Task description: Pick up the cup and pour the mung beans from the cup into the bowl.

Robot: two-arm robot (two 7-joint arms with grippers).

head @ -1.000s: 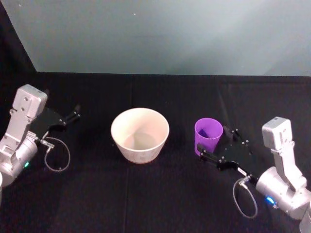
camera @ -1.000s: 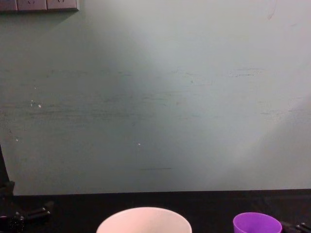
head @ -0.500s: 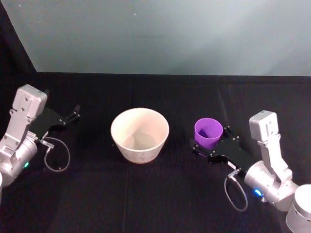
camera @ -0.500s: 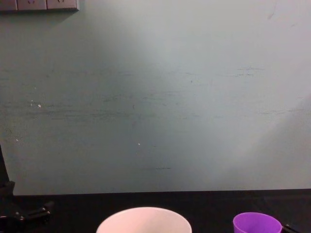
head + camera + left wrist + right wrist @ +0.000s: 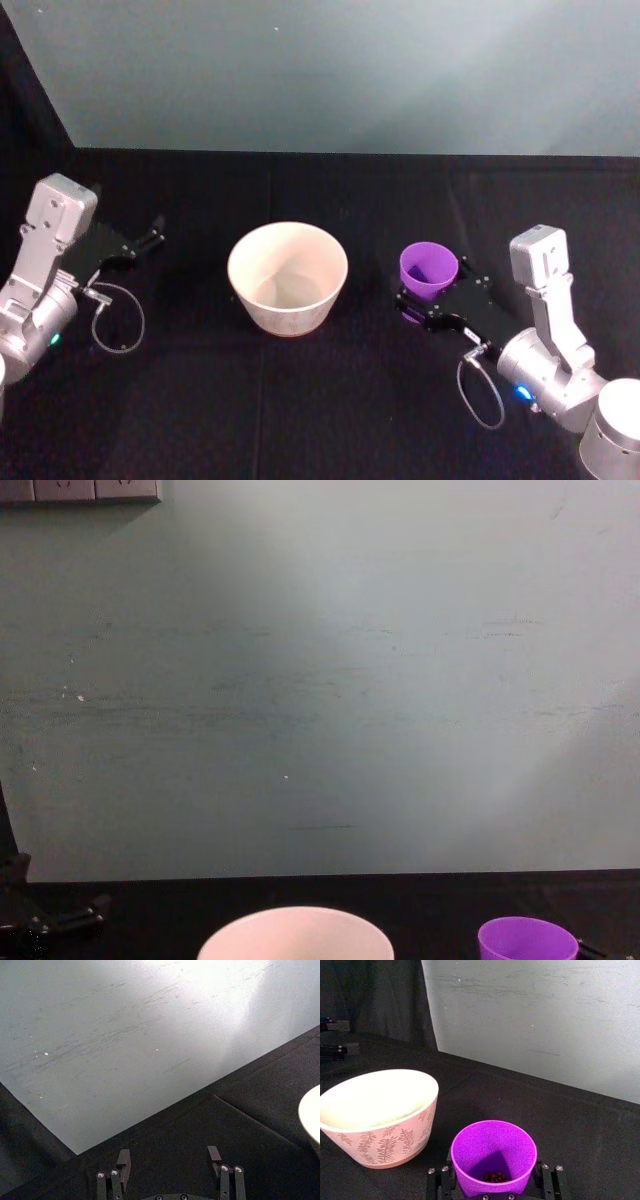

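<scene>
Head: looks like the grasp step, right gripper (image 5: 433,292) straddles the cup (image 5: 429,266), 3 o'clock of the bowl (image 5: 288,278); left gripper (image 5: 153,233) parked at 9 | left wrist: released, empty | right wrist: clamped or not, cannot tell; beans (image 5: 495,1177) inside | next: firm grip, lift level.

Cup (image 5: 429,268) right of bowl (image 5: 288,277), inside right hand (image 5: 433,284); left hand (image 5: 152,235) far left.

The left end effector (image 5: 152,232) and right end effector (image 5: 432,288) are showing black, silver-screwed; silver-grey arms (image 5: 45,265) are trailing looped cables (image 5: 142,322).
</scene>
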